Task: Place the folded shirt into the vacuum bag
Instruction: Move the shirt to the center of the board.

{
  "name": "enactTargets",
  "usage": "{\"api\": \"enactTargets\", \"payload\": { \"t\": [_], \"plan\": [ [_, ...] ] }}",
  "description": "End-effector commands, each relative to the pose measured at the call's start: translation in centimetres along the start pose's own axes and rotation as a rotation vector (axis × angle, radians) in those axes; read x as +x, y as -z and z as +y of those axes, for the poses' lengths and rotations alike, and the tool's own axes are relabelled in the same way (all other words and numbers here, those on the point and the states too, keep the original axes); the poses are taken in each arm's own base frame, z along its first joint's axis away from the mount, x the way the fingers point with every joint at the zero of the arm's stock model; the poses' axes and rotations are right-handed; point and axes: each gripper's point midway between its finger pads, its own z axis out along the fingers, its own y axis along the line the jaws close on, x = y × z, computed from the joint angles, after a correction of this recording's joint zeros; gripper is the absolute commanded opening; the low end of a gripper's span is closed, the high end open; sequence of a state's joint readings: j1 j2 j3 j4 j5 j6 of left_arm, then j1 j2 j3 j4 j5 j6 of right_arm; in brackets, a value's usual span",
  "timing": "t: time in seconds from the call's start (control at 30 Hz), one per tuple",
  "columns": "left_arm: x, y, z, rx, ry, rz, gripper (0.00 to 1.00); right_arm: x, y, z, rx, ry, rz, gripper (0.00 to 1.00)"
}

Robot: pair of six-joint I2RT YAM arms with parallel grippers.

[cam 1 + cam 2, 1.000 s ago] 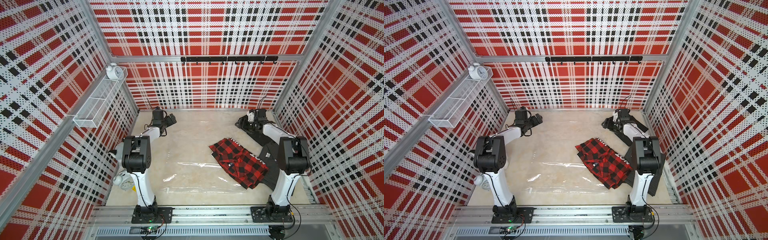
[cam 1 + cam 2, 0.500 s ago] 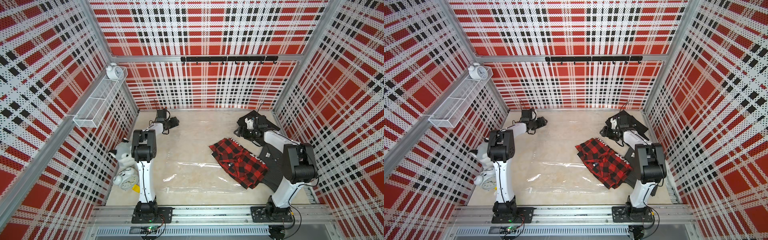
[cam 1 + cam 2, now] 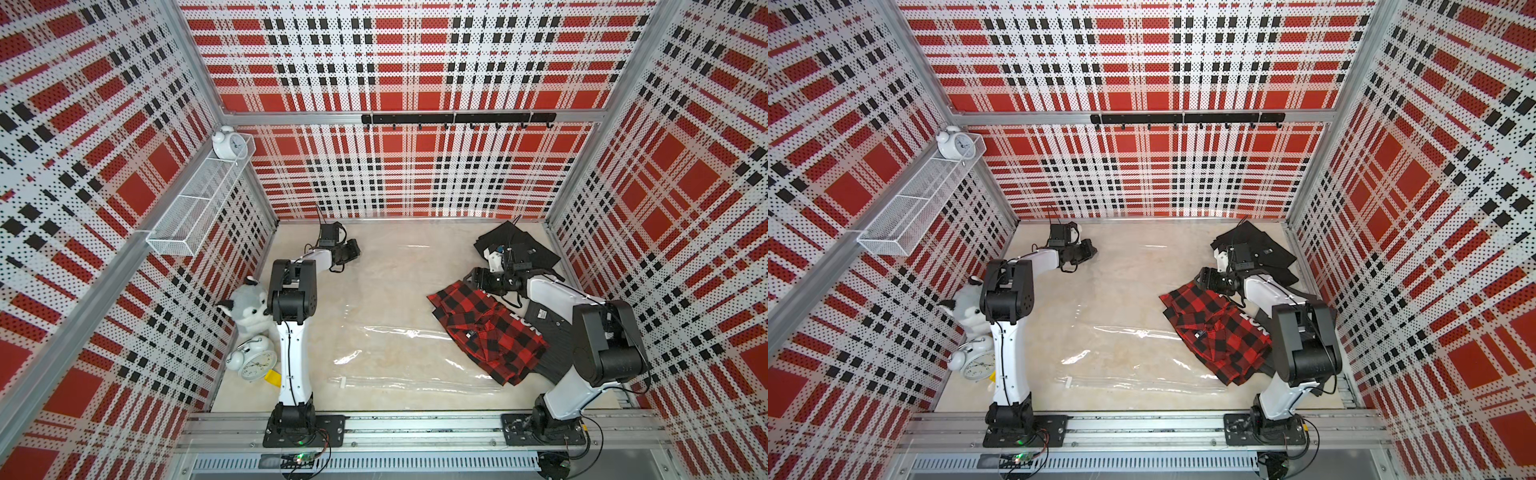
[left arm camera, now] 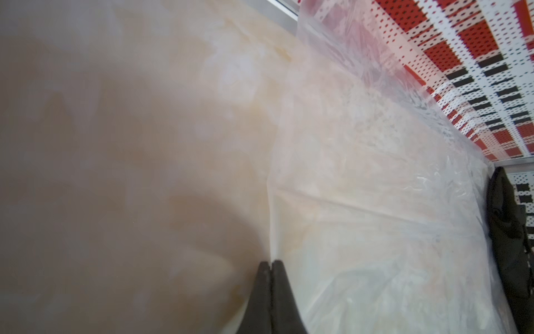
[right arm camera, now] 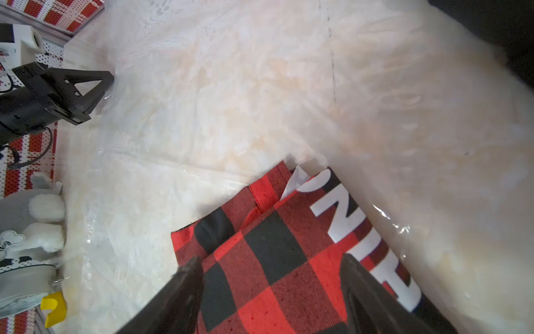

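The vacuum bag [image 3: 395, 336] [image 3: 1125, 332] lies flat and clear on the beige table, its white zip slider [image 3: 343, 382] near the front. My left gripper [image 3: 354, 249] [image 3: 1091, 248] is at the bag's far left corner. In the left wrist view it [image 4: 270, 263] is shut on the bag's edge [image 4: 271, 219]. The folded shirt [image 3: 486, 332] [image 3: 1217, 332], red and black plaid, rests at the bag's right side on a black garment. My right gripper [image 3: 473, 279] [image 5: 271, 260] is open, its jaws straddling the shirt's far corner [image 5: 274, 245] without closing on it.
A black garment lies under the shirt. More black clothes [image 3: 519, 245] are at the back right. A plush husky [image 3: 247, 307] and an alarm clock [image 3: 253, 361] stand by the left wall. A wire shelf [image 3: 199, 203] hangs above them.
My left gripper moved a little toward the middle and closed on the bag's far edge. My right gripper came forward from the back right to the shirt's far corner, staying open.
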State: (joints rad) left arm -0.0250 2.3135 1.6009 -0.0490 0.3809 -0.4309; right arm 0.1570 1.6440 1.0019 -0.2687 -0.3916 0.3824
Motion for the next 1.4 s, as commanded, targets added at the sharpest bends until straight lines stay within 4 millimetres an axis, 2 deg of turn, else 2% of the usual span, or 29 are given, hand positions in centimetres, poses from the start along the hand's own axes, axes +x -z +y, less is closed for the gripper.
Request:
{"api": "enactTargets", "payload": {
  "t": [0.0, 0.13, 0.27, 0.43, 0.53, 0.7, 0.87, 1.1, 1.37],
  "plan": [
    [-4.7, 4.3, -2.2, 0.058, 0.001, -0.164, 0.0, 0.8, 1.0, 0.7, 0.04, 0.062, -0.014, 0.78],
    [-6.3, 7.4, -2.6, 0.091, 0.014, -0.266, 0.0, 2.6, 0.7, 1.9, 0.022, 0.089, 0.018, 0.78],
    [-7.4, 10.1, -2.6, 0.108, 0.027, -0.354, 0.0, 4.3, -0.3, 4.9, -0.032, 0.171, 0.065, 0.78],
    [-8.0, 11.9, -2.7, 0.096, 0.016, -0.404, 0.0, 6.3, -2.1, 8.1, -0.066, 0.261, 0.12, 0.78],
    [-8.1, 12.8, -2.5, 0.084, 0.017, -0.43, 0.0, 7.0, -3.7, 8.6, -0.053, 0.277, 0.154, 0.78],
    [-8.1, 14.5, -2.3, 0.08, 0.021, -0.477, 0.0, 5.9, -6.5, 6.1, 0.092, 0.238, 0.153, 0.78],
    [-8.0, 16.6, -0.2, 0.036, 0.052, -0.536, 0.0, 5.2, -8.2, 2.3, 0.263, 0.19, 0.167, 0.78],
    [-8.2, 19.0, 3.3, 0.003, 0.133, -0.588, 0.0, 4.3, -7.2, -2.0, 0.338, 0.085, 0.116, 0.78],
    [-8.2, 20.2, 4.1, -0.021, 0.15, -0.619, 0.0, 2.4, -4.4, -6.6, 0.398, -0.031, 0.046, 0.79]
  ]
}}
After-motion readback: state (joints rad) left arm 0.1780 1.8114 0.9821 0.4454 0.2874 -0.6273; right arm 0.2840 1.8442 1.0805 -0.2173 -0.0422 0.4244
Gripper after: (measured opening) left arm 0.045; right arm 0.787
